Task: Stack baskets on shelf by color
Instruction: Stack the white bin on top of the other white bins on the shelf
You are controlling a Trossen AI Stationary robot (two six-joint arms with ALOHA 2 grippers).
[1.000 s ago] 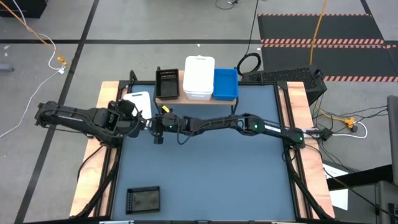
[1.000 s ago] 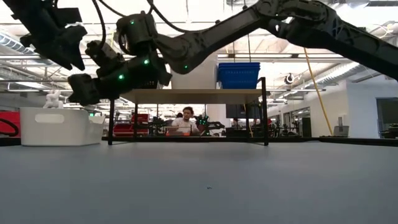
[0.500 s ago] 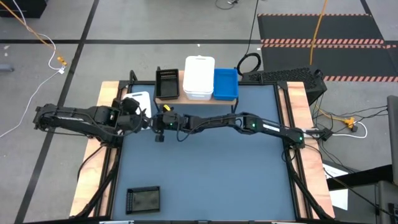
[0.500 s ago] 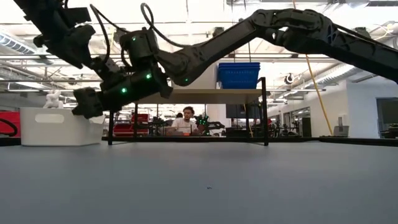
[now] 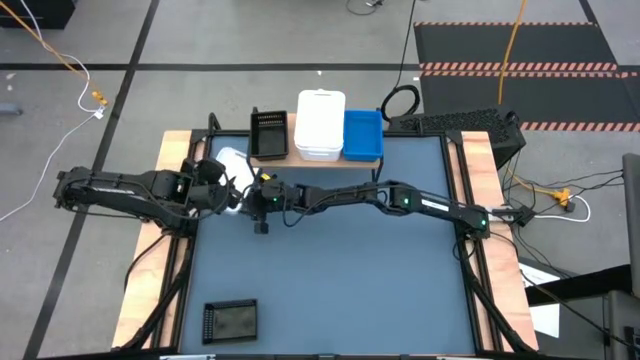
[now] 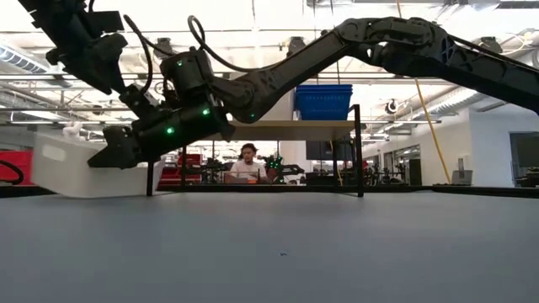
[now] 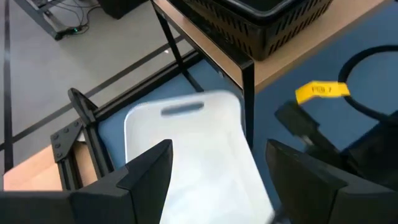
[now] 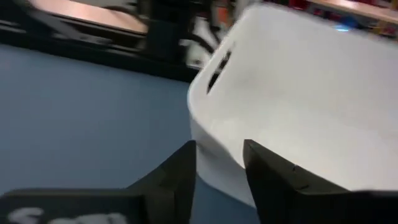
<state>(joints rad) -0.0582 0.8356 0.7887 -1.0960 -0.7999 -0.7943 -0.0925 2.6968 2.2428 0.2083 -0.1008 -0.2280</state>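
Observation:
A white basket [image 5: 228, 160] [image 6: 67, 164] sits tilted on the mat left of the shelf [image 5: 300, 160] [image 6: 269, 129]. My right gripper [image 5: 245, 194] [image 6: 105, 158] [image 8: 219, 168] reaches across from the right and is closing on this basket's wall. My left gripper [image 5: 215, 188] [image 7: 230, 180] hangs open just above the same basket [image 7: 186, 155], its fingers wide on either side. On the shelf stand a black basket [image 5: 268, 133] [image 7: 261, 18], a white stack [image 5: 320, 122] and a blue basket [image 5: 362, 133] [image 6: 322, 101]. My right gripper is closing on the white basket's side wall near a corner [image 8: 217, 146]. One finger [image 8: 273, 177] is inside the basket and the other [image 8: 174, 180] outside. The fingers come slanting down from the table's right. The basket is tilted, its side at the gripper low and its other end raised.
One more black basket [image 5: 230, 320] lies flat at the mat's near left corner. The shelf's black legs [image 6: 358, 151] stand at the far edge. The middle and right of the mat [image 5: 380, 270] hold nothing. A person sits in the room beyond the shelf.
My right gripper has dropped lower and moved toward the white basket. The basket, level half a second ago, has tipped, with the end away from the gripper raised. My left arm has shifted slightly toward the basket.

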